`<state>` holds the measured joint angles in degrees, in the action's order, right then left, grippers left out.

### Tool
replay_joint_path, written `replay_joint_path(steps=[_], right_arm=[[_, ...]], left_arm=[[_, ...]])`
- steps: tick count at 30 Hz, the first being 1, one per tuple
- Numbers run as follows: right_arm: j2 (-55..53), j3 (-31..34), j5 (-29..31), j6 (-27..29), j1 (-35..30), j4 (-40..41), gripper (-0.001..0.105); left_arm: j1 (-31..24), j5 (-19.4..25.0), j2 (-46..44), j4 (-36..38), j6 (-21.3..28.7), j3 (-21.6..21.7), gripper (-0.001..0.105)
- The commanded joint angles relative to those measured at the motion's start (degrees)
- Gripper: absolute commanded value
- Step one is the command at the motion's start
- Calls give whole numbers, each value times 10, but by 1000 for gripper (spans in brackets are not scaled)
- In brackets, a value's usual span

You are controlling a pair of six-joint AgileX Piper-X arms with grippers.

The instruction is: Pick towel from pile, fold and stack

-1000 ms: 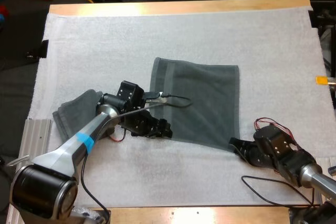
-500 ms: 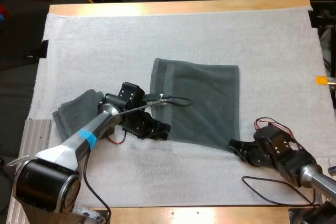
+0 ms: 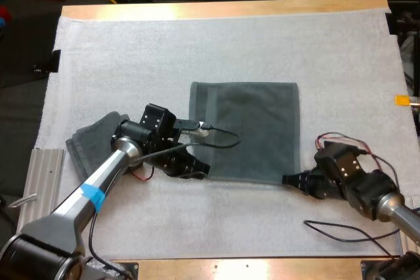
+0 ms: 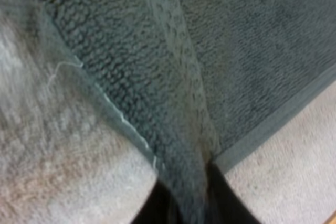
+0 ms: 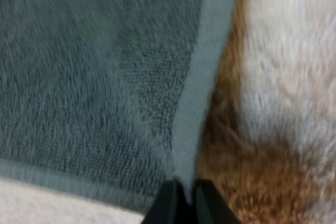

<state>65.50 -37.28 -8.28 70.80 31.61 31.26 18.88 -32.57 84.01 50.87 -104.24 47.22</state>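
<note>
The fingers (image 4: 223,203) of my left gripper (image 3: 199,167) were clamped on the near left corner of the towel (image 3: 252,129), the right gripper (image 3: 289,179) likewise on its near right corner. They had just pulled its slanted near edge straight, so it lay square on the mat (image 3: 164,44), seemingly ready to fold.

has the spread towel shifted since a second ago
Yes: the spread towel squared up; its far left corner slid nearer, away from the far edge of the table.

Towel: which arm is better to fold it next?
Neither alone, probably both. The left gripper pinches the near left corner of the towel, and the right gripper pinches its near right corner, so together they could lift the near edge over to the far edge.
</note>
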Motion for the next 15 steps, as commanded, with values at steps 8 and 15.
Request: replay_joint_path(steps=[8,15], right_arm=[[-38,-39,5,32,1,109,1],[-90,-39,3,53,1,203,1]], left_arm=[[72,19,-51,46,6,0,0],[134,78,-62,85,0,0,0]])
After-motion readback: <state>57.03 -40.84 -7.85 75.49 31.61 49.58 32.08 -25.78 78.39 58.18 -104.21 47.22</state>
